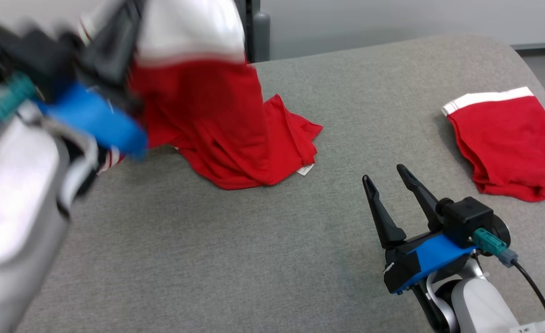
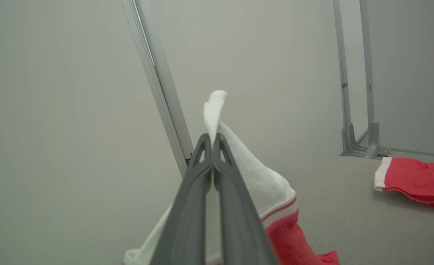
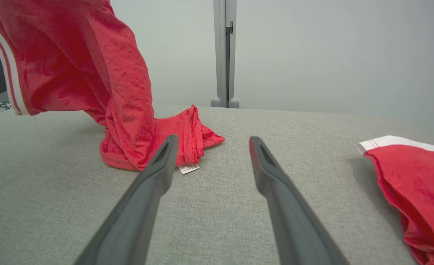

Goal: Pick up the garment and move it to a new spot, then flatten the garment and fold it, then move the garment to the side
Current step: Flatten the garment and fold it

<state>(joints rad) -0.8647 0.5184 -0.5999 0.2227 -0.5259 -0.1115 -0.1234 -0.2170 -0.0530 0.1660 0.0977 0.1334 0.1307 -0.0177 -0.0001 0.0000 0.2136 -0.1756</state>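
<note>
I confirm: left claw (image 2: 212, 139) clamped on garment (image 1: 217, 120), upper left; right claw (image 1: 382, 173) spread wide, empty, near second red garment (image 1: 508, 143).

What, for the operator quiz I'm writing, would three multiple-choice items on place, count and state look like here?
1. The lifted garment has its lower end: A on the grey table; B on the floor; C in the air.
2. Red garments in view: A one; B two; C three.
3. The right gripper is: A open; B shut on cloth; C shut empty.
Key: 1 A, its hem lies there; 2 B, a second garment lies apart, rightward; 3 A, its fingers stand apart.
</note>
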